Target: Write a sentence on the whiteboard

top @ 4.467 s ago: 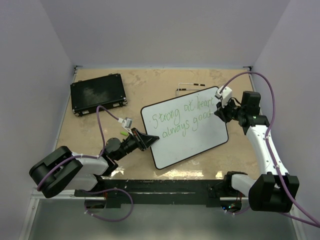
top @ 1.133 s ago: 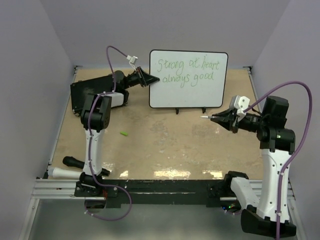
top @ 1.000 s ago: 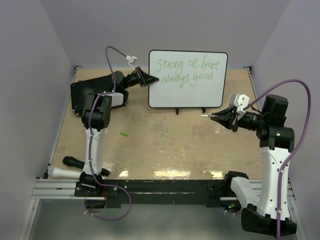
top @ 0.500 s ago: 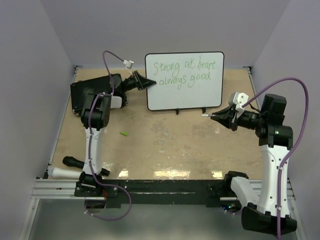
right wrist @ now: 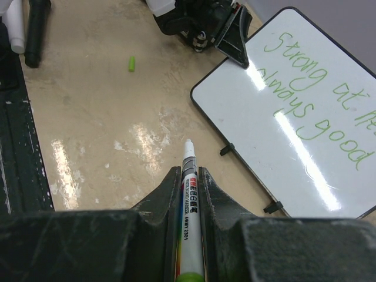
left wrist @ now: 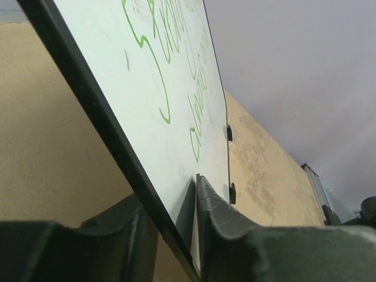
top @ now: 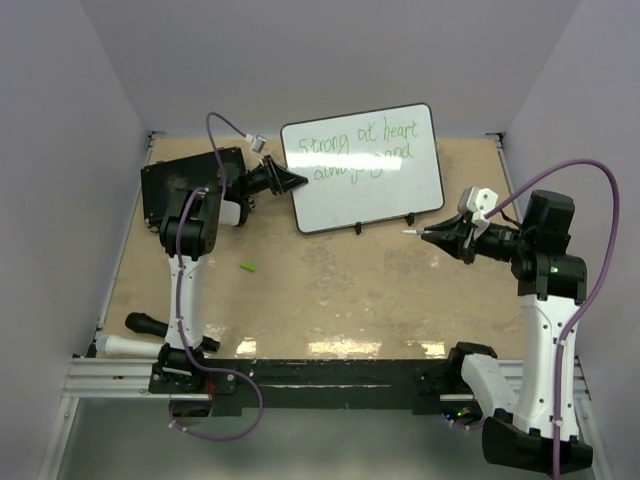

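Observation:
The whiteboard (top: 372,195) stands tilted at the back of the table, its left side lower than its right. The sentence (top: 355,150) in green marker runs over its upper half in two lines. My left gripper (top: 297,181) straddles the board's left edge. In the left wrist view the whiteboard (left wrist: 117,88) slants between the loosened jaws of the left gripper (left wrist: 169,194), touching only the right finger's tip. My right gripper (right wrist: 188,170) is shut on an uncapped marker (right wrist: 189,200), right of the board and off it.
A flat black case (top: 185,185) lies at the back left, behind the left arm. A small green cap (top: 247,267) rests on the tabletop. A black and white cylinder (top: 135,335) lies near the front left edge. Two small black feet (top: 358,229) stick out under the board.
The left gripper's jaws have parted around the board's edge. The board has shifted left and tipped, its left side dropping. The right arm with the marker has stayed put.

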Tool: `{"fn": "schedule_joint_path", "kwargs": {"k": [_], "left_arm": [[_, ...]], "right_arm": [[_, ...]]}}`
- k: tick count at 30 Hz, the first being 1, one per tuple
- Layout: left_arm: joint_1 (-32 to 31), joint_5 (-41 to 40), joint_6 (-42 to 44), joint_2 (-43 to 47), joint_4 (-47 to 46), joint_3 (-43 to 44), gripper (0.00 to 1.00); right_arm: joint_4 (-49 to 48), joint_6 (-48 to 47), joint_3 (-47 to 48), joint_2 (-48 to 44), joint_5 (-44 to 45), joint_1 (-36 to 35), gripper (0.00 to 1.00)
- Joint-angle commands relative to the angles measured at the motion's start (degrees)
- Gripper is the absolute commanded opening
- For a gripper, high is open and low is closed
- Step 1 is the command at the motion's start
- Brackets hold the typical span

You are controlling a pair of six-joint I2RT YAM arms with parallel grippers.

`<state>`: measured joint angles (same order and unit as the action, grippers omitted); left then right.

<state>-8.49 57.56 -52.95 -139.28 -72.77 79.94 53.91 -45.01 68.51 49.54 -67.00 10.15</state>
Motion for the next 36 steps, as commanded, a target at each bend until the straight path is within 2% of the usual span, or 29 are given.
{"fn": "schedule_joint_path", "kwargs": {"k": [1,5,9,14,17,18,21,29,34,36], "left_arm": [[0.1,1.7,5.4,2.4,-18.1,-0.8,0.4],[0.1,1.4,5.2,3.2,-19.1,-1.5,0.43],[0.1,1.1,5.2,4.3,-20.1,-2.2,0.54],[0.1,0.8,4.3,5.6,-21.9,-3.2,0.54],[0.0,1.0,2.9,6.3,-23.5,-3.4,0.42],[-0.2,1.2,2.5,6.7,-23.9,-3.5,0.33],[-0.7,1.3,3.2,8.1,-23.7,-4.1,0.22],[-3.0,2.4,11.3,11.0,-15.5,-5.6,0.13],[-2.9,2.4,12.0,11.2,-15.4,-6.9,0.14],[-2.8,1.9,12.4,11.3,-14.9,-7.3,0.2]], "right_arm": [[-1.4,0.7,0.0,-0.4,-0.1,0.2,0.0],[-1.4,0.8,0.0,-0.3,-0.1,0.2,0.0],[-1.5,0.8,0.0,-0.2,0.1,0.2,0.0],[-1.6,0.9,-0.1,-0.2,0.2,0.2,0.0],[-1.8,0.9,-0.2,-0.3,0.2,0.2,0.0],[-1.7,0.9,-0.2,-0.3,0.3,0.2,0.0],[-2.0,0.9,-0.4,-0.4,0.3,0.2,0.0],[-2.0,0.9,-0.5,-0.9,0.6,0.2,0.0],[-1.9,0.9,-0.5,-1.1,0.5,0.2,0.0],[-1.9,0.9,-0.4,-1.0,0.5,0.2,0.0]]}}
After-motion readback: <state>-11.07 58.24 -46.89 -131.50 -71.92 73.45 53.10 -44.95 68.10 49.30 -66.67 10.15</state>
